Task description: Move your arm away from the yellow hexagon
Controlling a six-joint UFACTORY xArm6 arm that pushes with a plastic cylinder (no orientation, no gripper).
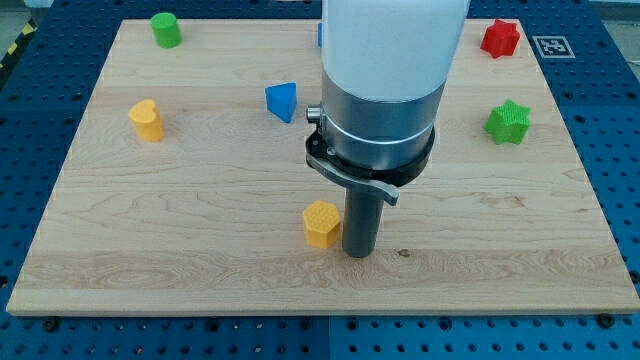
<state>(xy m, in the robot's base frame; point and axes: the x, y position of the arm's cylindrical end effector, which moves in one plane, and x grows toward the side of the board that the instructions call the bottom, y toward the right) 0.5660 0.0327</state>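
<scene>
The yellow hexagon sits on the wooden board a little below its middle. My tip rests on the board right beside the hexagon, on its right side, touching it or nearly so. The arm's white and grey body rises above the tip and hides part of the board behind it.
A yellow block lies at the left. A blue triangular block lies above the hexagon. A green block is at top left. A red star is at top right, a green star below it. A blue sliver shows behind the arm.
</scene>
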